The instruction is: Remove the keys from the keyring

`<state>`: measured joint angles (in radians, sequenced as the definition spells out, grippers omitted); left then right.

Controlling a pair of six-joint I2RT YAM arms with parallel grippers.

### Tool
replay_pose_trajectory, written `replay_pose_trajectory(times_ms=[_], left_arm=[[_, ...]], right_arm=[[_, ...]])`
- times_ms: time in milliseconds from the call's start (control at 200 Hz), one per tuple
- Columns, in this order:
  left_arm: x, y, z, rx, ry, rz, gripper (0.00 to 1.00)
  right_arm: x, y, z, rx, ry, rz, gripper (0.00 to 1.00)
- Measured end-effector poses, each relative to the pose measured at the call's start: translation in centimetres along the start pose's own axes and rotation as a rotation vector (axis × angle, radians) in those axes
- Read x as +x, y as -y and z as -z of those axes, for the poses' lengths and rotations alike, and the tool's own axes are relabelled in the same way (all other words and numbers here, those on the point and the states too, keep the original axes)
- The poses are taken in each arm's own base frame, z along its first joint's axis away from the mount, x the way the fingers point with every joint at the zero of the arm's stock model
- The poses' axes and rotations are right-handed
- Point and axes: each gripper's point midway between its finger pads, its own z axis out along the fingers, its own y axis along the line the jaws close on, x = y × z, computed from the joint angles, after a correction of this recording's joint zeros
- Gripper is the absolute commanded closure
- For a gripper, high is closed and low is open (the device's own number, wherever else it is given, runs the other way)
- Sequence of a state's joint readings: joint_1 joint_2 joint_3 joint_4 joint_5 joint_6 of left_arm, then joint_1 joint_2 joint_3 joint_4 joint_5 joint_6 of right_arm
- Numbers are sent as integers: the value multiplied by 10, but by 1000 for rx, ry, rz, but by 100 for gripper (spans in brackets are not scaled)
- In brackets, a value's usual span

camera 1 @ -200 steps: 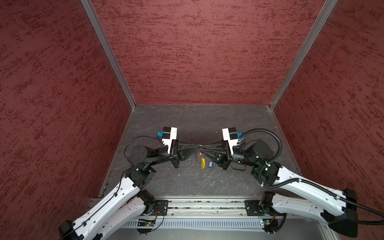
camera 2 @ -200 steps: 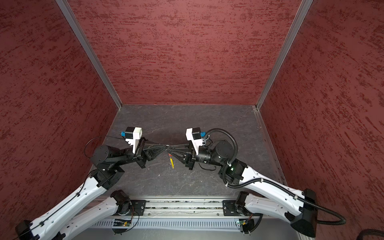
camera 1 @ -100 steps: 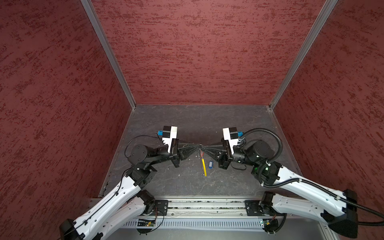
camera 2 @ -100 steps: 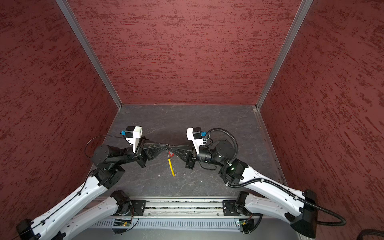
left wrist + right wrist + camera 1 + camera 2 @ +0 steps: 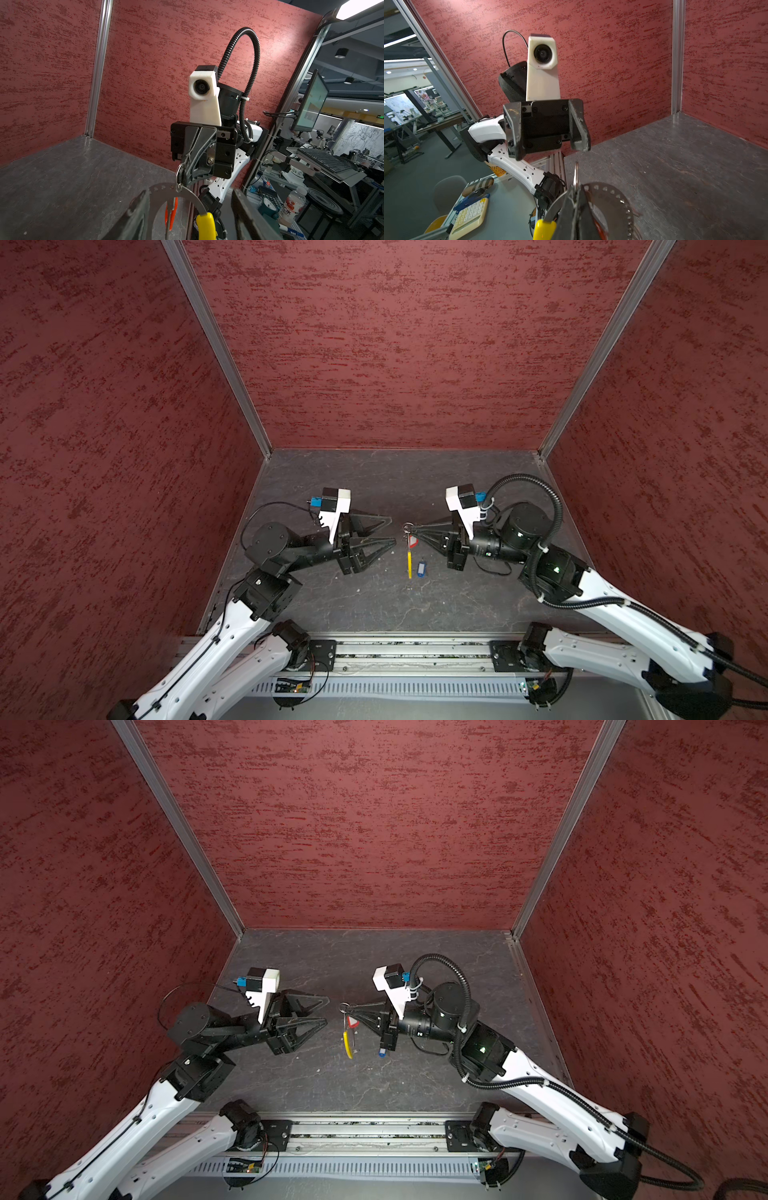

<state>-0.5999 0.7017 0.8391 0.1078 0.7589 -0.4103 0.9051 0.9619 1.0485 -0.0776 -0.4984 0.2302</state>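
Note:
My right gripper [image 5: 409, 526] is shut on a small ring [image 5: 178, 178] at the top of the keyring [image 5: 166, 188], a flat silvery band with holes and a yellow segment [image 5: 409, 564]. The keyring hangs from it above the floor. A key with a red tag [image 5: 412, 541] dangles inside the loop. Another key with a blue tag [image 5: 421, 568] lies on the floor beside the yellow segment. My left gripper [image 5: 392, 531] stands open just left of the ring, touching nothing. In the left wrist view its fingers [image 5: 137, 212] flank the keyring without contact.
The dark grey floor [image 5: 374, 605] is walled in red on three sides, with aluminium posts [image 5: 266, 448] in the back corners. A rail with the arm bases [image 5: 411, 651] runs along the front edge. Outside the cell, a calculator [image 5: 469, 216] lies on a desk.
My left gripper has opened and let go of the keyring. The keyring now hangs from the right gripper alone. The blue-tagged key has not moved.

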Motion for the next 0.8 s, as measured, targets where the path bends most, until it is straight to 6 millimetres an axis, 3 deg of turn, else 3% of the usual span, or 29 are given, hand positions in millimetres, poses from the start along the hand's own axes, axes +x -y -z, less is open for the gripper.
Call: replay_pose_trajectory(times_ms=[100,235,801], left_arm=[[-3,1,-1,-17,-40,-7,41],[-1,0,-3,-28,-102,-4,54],[35,-9,-17,-1,-337,105,65]], right_arm=[[1,-1,3,6,-45,11,100],[6,-2,3,4,-106,17,100],[35,-2,-1,-34,-276,-5,100]])
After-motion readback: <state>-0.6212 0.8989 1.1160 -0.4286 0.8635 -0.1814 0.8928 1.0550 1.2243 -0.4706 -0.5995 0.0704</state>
